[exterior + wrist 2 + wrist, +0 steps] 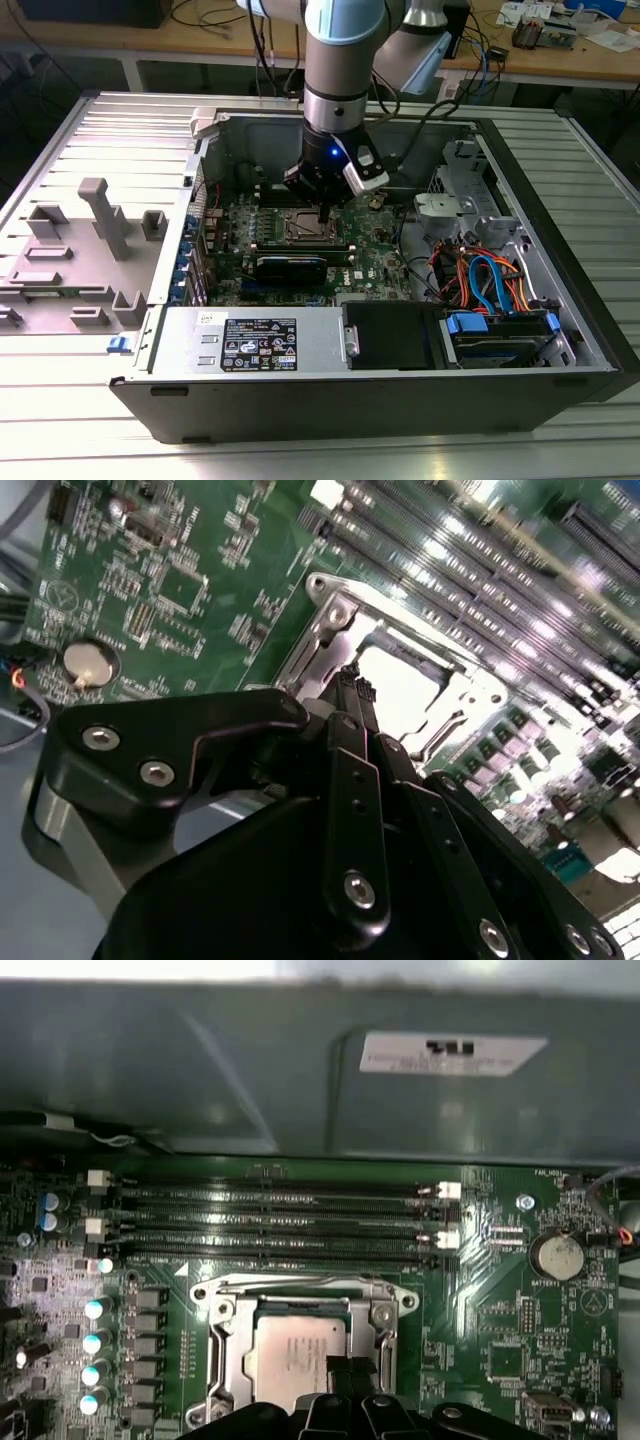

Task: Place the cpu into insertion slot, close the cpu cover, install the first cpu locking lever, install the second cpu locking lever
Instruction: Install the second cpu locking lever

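Ribbed metal benching is carrying an open computer case (560, 330) in the exterior view, with cluttered desks standing behind. The arm is reaching down into the case, and its gripper (323, 212) is hanging just over the insertion slot (303, 230) near the middle of the green motherboard (375, 250).

In the second wrist view, the black fingers (352, 705) are lying pressed together, jaws closed with nothing visibly between them, the tips sitting at the edge of the cpu cover (325, 640). The bright square of the cpu (400, 690) is showing through the cover's opening.

In the first wrist view, the cpu (298, 1355) is lying flat in the insertion slot, the cpu cover (228, 1345) is framing it, and a thin wire lever (290, 1283) is running across the frame's far side, below the memory slots (280, 1222). The gripper (350, 1380) is touching or nearly touching the chip's near edge; I cannot tell which.

Judgement: the chip is looking light, rigid and slick-topped, and the pin field beneath is looking fragile. Handling by the edges only is advisable. The cover and lever are appearing thin, stiff and springy, best pressed at their free ends.
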`<move>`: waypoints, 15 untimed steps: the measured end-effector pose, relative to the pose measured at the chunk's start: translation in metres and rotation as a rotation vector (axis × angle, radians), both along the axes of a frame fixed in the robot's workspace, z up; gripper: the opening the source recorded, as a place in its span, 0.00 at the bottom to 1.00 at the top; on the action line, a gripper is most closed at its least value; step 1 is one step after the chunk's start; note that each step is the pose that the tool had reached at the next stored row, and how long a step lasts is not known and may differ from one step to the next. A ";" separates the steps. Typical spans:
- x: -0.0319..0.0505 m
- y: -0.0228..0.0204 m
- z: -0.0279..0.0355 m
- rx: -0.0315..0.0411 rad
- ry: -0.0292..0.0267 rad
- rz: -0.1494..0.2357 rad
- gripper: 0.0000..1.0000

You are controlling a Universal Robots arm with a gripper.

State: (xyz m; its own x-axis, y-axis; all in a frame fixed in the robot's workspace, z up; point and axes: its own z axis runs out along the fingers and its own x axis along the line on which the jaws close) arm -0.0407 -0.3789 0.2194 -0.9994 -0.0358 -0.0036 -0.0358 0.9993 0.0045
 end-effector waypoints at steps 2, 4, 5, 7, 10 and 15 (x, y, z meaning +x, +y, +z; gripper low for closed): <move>0.0000 -0.0042 0.0000 0.0001 0.0000 0.000 0.11; 0.0000 -0.0061 0.0019 0.0000 0.0001 0.000 0.11; 0.0000 -0.0062 0.0057 0.0000 0.0000 0.000 0.11; 0.0000 -0.0064 0.0121 -0.0001 0.0001 0.000 0.11; 0.0001 -0.0078 0.0189 0.0001 -0.0001 0.000 0.11; 0.0000 -0.0092 0.0191 0.0001 0.0000 0.000 0.11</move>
State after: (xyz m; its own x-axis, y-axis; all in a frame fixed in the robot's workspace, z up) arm -0.0407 -0.3881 0.2385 -0.9994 -0.0357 -0.0036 -0.0357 0.9994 0.0045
